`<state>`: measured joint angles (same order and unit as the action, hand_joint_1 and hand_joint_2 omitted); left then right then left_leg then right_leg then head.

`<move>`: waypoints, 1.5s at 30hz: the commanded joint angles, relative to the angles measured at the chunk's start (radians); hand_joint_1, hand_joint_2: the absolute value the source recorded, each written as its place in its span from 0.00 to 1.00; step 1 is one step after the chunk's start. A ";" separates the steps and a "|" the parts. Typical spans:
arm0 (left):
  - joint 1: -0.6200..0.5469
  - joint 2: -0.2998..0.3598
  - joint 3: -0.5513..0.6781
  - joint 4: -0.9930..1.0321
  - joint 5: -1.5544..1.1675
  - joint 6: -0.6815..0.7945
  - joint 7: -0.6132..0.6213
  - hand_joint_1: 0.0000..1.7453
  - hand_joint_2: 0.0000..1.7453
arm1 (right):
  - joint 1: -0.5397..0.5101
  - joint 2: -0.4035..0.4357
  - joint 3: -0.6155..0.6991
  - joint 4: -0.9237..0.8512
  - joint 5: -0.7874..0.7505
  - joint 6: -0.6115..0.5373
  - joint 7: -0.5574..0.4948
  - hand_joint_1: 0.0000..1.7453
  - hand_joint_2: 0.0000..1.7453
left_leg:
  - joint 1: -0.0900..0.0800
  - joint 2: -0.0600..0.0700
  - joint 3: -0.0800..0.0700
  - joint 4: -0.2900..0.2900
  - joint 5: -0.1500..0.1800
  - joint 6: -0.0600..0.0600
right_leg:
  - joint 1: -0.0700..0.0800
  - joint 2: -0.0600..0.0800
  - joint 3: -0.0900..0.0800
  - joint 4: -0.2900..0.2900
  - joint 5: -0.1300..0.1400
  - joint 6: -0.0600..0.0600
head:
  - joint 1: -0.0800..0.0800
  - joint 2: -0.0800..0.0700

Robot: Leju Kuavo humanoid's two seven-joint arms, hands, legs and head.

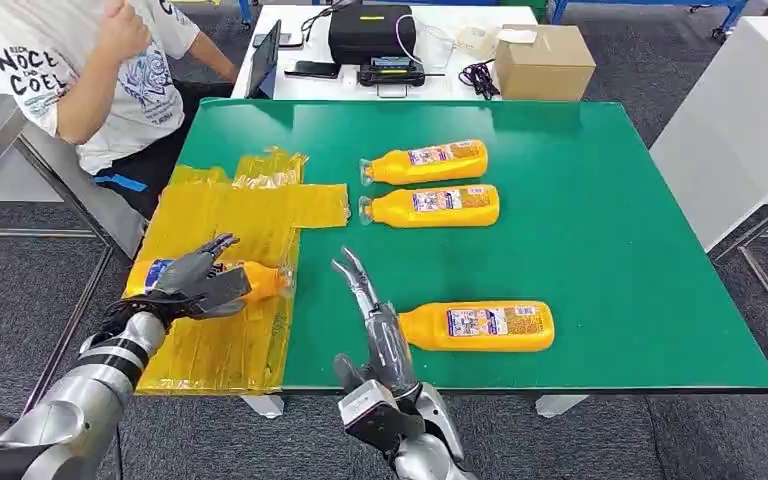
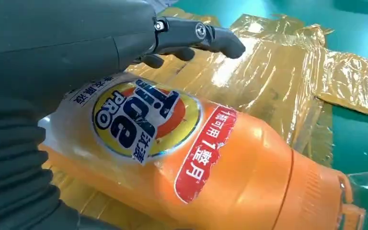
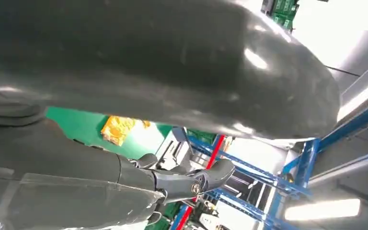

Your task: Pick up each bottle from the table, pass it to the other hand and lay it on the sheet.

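Right hand [image 1: 365,300]: empty, fingers straight and apart, near table [image 1: 610,250] front edge
Left hand [image 1: 200,285]: open over bottle [image 1: 260,280] lying on yellow sheet [image 1: 220,215]
Other bottles [image 1: 430,205]: three lying on green table

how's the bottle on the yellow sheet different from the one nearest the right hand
The sheet bottle lies on the yellow sheet under the left hand; the near bottle lies on the bare green table, untouched. The sheet bottle's cap points right, the near bottle's left. Both are orange, lying flat.
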<state>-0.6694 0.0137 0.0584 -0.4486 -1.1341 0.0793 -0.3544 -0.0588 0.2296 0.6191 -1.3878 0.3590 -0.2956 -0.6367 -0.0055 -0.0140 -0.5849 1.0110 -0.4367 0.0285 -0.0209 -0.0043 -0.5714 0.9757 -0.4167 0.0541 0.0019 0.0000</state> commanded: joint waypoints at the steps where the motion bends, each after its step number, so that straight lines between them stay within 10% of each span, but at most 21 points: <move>1: 0.060 0.013 0.023 0.051 0.116 -0.070 -0.040 0.00 0.00 | -0.022 0.026 -0.021 0.118 -0.015 0.005 0.000 0.00 0.00 | 0.001 0.004 0.003 -0.002 0.000 -0.001 | 0.001 0.004 0.002 -0.002 0.001 -0.003 | 0.000 0.000; 13: 0.092 -0.012 0.080 0.000 0.247 -0.063 -0.141 0.00 0.00 | -0.023 0.032 -0.023 0.141 -0.023 -0.002 0.002 0.00 0.00 | 0.001 0.004 0.002 -0.001 0.000 -0.001 | 0.001 0.003 0.000 -0.001 0.002 -0.004 | 0.000 0.000; 19: 0.192 -0.102 0.110 -0.334 0.389 0.619 -0.344 0.00 0.00 | -0.033 0.033 0.013 0.161 -0.024 -0.028 0.016 0.00 0.00 | 0.002 0.003 -0.001 0.000 0.000 -0.002 | 0.003 0.001 -0.001 -0.001 0.002 -0.005 | 0.001 0.000; 22: 0.312 -0.210 0.233 -0.721 0.139 0.619 -0.344 0.00 0.00 | -0.050 0.033 0.028 0.198 -0.031 -0.026 0.015 0.00 0.00 | 0.002 0.005 -0.006 0.001 0.000 -0.001 | 0.002 0.001 -0.007 0.000 0.002 -0.004 | 0.000 0.000; 23: 0.335 -0.229 0.230 -0.795 0.131 0.619 -0.344 0.00 1.00 | -0.051 0.032 0.030 0.205 -0.031 -0.030 0.012 0.00 0.00 | 0.001 0.005 -0.005 0.001 0.001 -0.001 | 0.002 0.002 -0.006 0.000 0.002 -0.003 | 0.001 0.000; 35: 0.392 -0.249 0.169 -0.879 0.682 0.619 -0.344 0.00 1.00 | -0.025 -0.066 -0.007 0.076 0.181 -0.228 0.094 0.00 0.00 | 0.002 0.004 -0.007 0.000 0.000 -0.002 | 0.003 0.001 -0.008 -0.002 0.002 -0.005 | 0.000 0.000; 36: 0.403 -0.241 0.159 -0.883 0.710 0.619 -0.344 0.00 1.00 | -0.020 -0.083 -0.022 0.055 0.209 -0.237 0.117 0.00 1.00 | 0.003 0.003 -0.007 0.001 0.000 -0.002 | 0.003 0.000 -0.008 -0.002 0.001 -0.005 | 0.000 0.000; 45: 0.523 -0.199 0.055 -0.881 0.788 0.619 -0.344 0.00 1.00 | -0.052 -0.225 -0.169 0.069 0.518 -0.126 0.417 0.00 1.00 | 0.001 0.005 -0.006 -0.001 0.000 -0.001 | 0.002 0.002 -0.006 -0.004 0.002 -0.004 | 0.000 0.000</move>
<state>-0.2269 -0.2197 0.2136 -1.3310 -0.3181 0.7015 -0.6794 -0.0679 0.1510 0.5631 -1.3386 0.7245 -0.4905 -0.3603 -0.0060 -0.0098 -0.5956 1.0115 -0.4358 0.0288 -0.0210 -0.0031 -0.5834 0.9747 -0.4145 0.0522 0.0023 0.0000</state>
